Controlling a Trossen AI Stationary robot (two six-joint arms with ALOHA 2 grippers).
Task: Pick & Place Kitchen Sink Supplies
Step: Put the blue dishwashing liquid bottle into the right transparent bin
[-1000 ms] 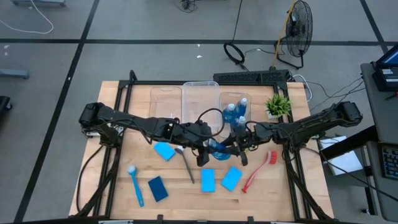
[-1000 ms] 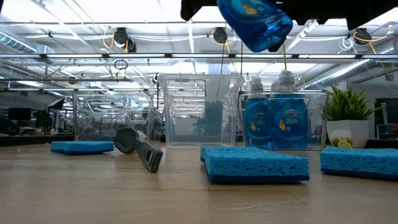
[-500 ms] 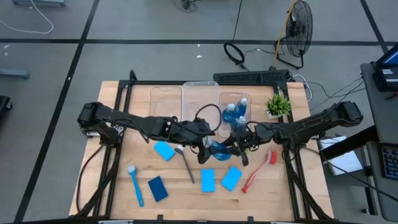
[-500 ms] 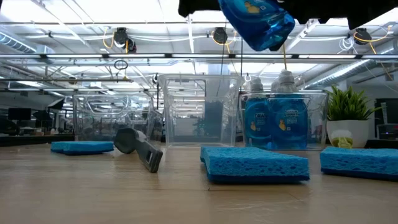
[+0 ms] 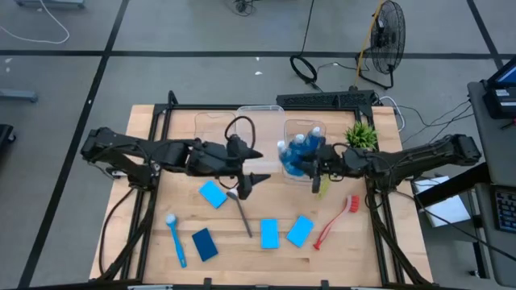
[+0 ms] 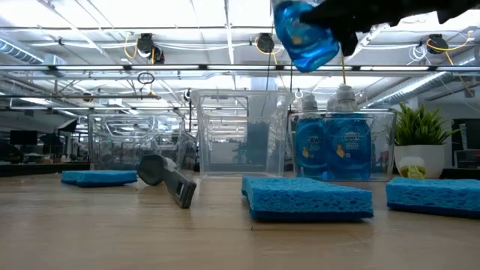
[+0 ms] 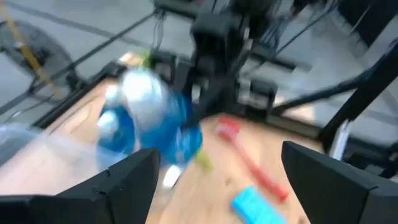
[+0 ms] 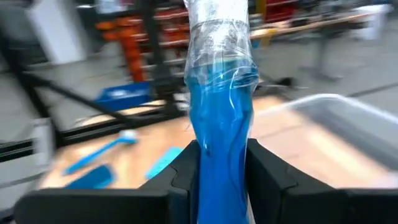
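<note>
Where the right gripper (image 5: pixel 316 165) hangs over the near edge of the right-hand clear bin (image 5: pixel 303 129), we see it pinching a small blue bottle (image 6: pixel 304 34) between its two dark fingers (image 8: pixel 186 168), the pale cap pointing away from the wrist. In the low view that bottle is lifted well above the table, tilted, higher than the rim of the bin behind it. Two more blue bottles (image 6: pixel 328 142) stand upright inside that same bin, side by side and touching or nearly so.

The left gripper (image 5: pixel 251 180) sits over the table just in front of the middle clear bin (image 5: pixel 260 125); its fingers (image 7: pixel 127 186) are spread wide with nothing between them.

Around these, the other supplies lie flat on the wooden table (image 5: pixel 379 258). A grey brush (image 5: pixel 239 209) lies just below the left gripper, its head near a light blue sponge (image 5: pixel 213 194). Toward the front edge we find two more light blue sponges (image 5: pixel 284 232) close together, and a darker blue sponge (image 5: pixel 205 244) beside a blue brush (image 5: pixel 175 239) with a pale head. A red brush (image 5: pixel 334 221) lies on the right side, and a yellow-green brush (image 5: pixel 320 186) shows just under the right gripper, mostly hidden by it.

A third clear bin (image 5: pixel 214 129) stands to the left of the middle one, and a small green potted plant (image 5: pixel 359 135) stands beside the right-hand bin at the back of the table.
</note>
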